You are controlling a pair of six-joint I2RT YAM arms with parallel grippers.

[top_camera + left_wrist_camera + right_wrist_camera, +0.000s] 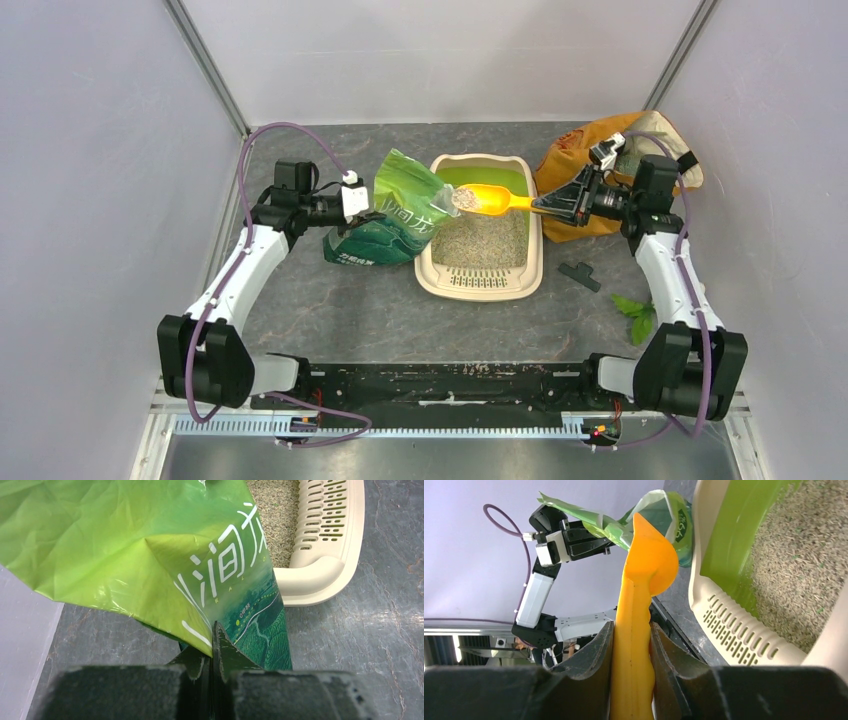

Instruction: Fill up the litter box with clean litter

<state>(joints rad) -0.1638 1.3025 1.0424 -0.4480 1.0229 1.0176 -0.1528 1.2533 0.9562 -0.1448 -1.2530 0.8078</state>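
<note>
The litter box (537, 258) has a beige rim, a lime-green inside and a slotted grate (478, 281) at its near end. Clean litter (490, 243) covers its floor; it also shows in the right wrist view (796, 580). My right gripper (556, 205) is shut on the handle of an orange scoop (495, 201) holding granules over the box's far left part; the scoop's underside (644, 575) shows in the middle of the right wrist view. My left gripper (368, 218) is shut on the edge of the green litter bag (395, 215), whose mouth is beside the box.
An orange fabric bag (580, 170) lies behind my right arm at the back right. A small dark clip (579, 275) and green leaves (634, 315) lie on the grey tabletop to the right of the box. Grey walls close in both sides.
</note>
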